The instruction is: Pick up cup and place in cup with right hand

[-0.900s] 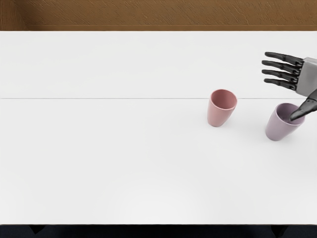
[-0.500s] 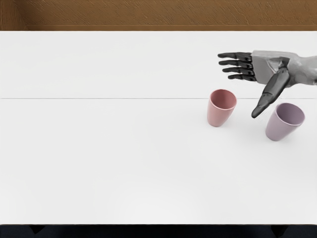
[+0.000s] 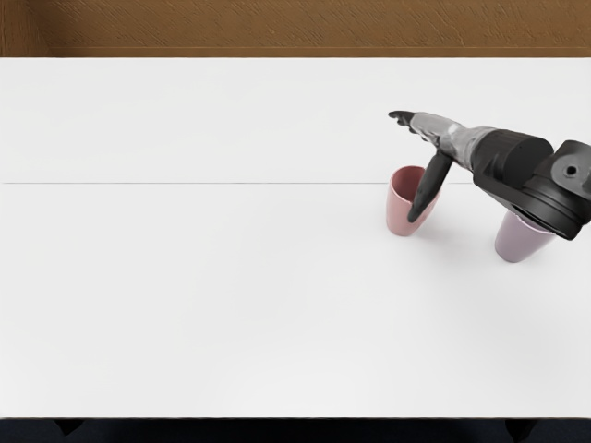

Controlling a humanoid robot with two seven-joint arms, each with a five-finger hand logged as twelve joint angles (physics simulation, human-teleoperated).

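Nearest, a dark strip (image 3: 295, 431) is seen below the straight near edge of the plain white, smooth tabletop (image 3: 203, 295); two blacker shapes are set in it, one toward each side. On the right part of the tabletop, a pale purple, smooth, tapered cup (image 3: 519, 242) is stood upright; its rim is largely covered by the black and grey jointed right arm (image 3: 526, 166), which is brought in from the right edge. Slightly farther off and to the left, a pink, smooth, tapered cup (image 3: 399, 208) is also stood upright on the tabletop, apart from the purple one; which of the two is meant to be lifted cannot be told. Above and beside the pink cup, the grey right robot hand (image 3: 443, 132) with black fingers is held wide, its thumb stretched well away from the fingertips; the thumb is seen across the right side of the cup's rim and wall, but whether the cup is touched cannot be told; the other fingers are seen almost end-on, beyond the rim. The tabletop is crossed by a thin grey line (image 3: 185, 183); past its far edge, a brown, wood-grained surface (image 3: 295, 26) is seen.
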